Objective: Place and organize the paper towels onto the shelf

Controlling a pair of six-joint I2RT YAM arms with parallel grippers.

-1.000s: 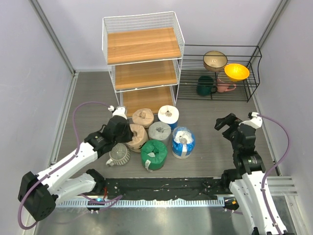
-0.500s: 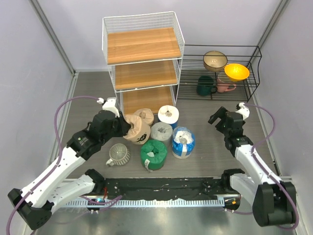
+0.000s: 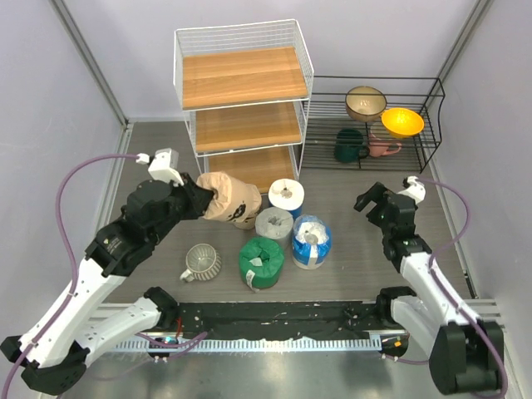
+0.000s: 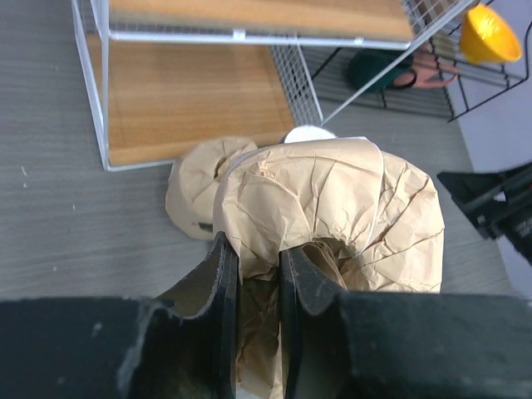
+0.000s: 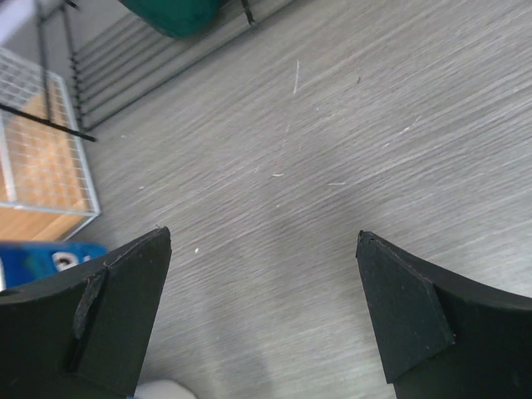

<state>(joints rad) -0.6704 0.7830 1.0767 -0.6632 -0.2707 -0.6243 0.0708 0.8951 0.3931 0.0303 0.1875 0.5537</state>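
Note:
My left gripper [image 3: 206, 202] [image 4: 253, 249] is shut on the crumpled wrapper of a tan paper towel roll [image 3: 230, 198] [image 4: 332, 216], held above the floor in front of the white wire shelf [image 3: 241, 77]. A second tan roll [image 4: 198, 184] lies below, by the shelf's bottom board [image 4: 191, 100]. On the floor stand a white-blue roll [image 3: 286, 196], a grey roll [image 3: 273, 223], a blue-white roll [image 3: 311, 239] and a green roll [image 3: 261, 261]. My right gripper [image 3: 371, 202] [image 5: 264, 235] hangs open over bare floor, right of the rolls.
A ribbed pale mug [image 3: 201, 261] sits left of the green roll. A low black wire rack [image 3: 420, 154] at the back right holds bowls and mugs. Grey walls close in on both sides.
My left arm has lifted the tan roll off the floor and raised it toward the shelf. The right arm has come down a little and is still moving.

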